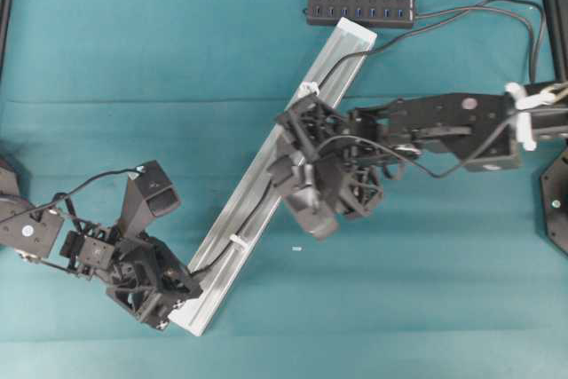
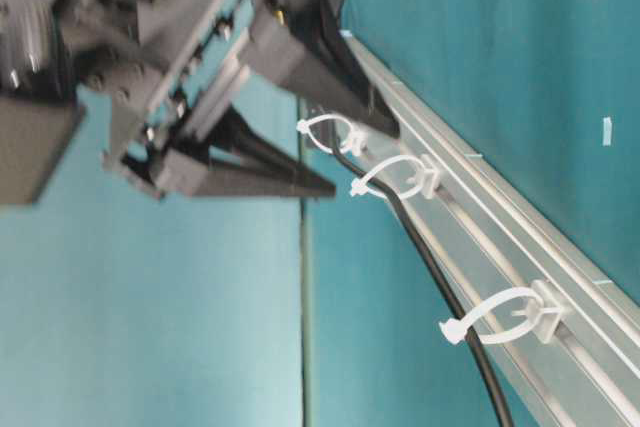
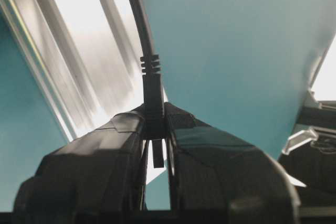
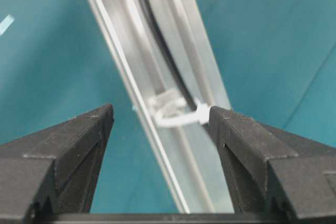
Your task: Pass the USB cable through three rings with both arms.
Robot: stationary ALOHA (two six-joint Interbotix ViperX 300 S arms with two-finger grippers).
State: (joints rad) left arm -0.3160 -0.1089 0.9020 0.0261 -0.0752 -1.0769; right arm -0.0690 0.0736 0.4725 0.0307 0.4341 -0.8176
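The USB cable (image 1: 337, 59) lies along the silver rail (image 1: 266, 188) and passes through all three white rings (image 2: 335, 132) (image 2: 390, 175) (image 2: 495, 317). In the overhead view I see the top ring (image 1: 308, 89) and the lower ring (image 1: 238, 241); the middle one is hidden under my right arm. My left gripper (image 1: 188, 280) is at the rail's lower end, shut on the cable's plug (image 3: 153, 95). My right gripper (image 4: 160, 113) is open, its fingertips on either side of a ring (image 4: 173, 111) and the cable (image 4: 157, 35), touching neither that I can see.
A black multi-port hub (image 1: 359, 9) lies past the rail's top end, with cords looping to the right edge. The rail runs diagonally over the teal cloth. A small white scrap (image 1: 295, 248) lies right of the rail.
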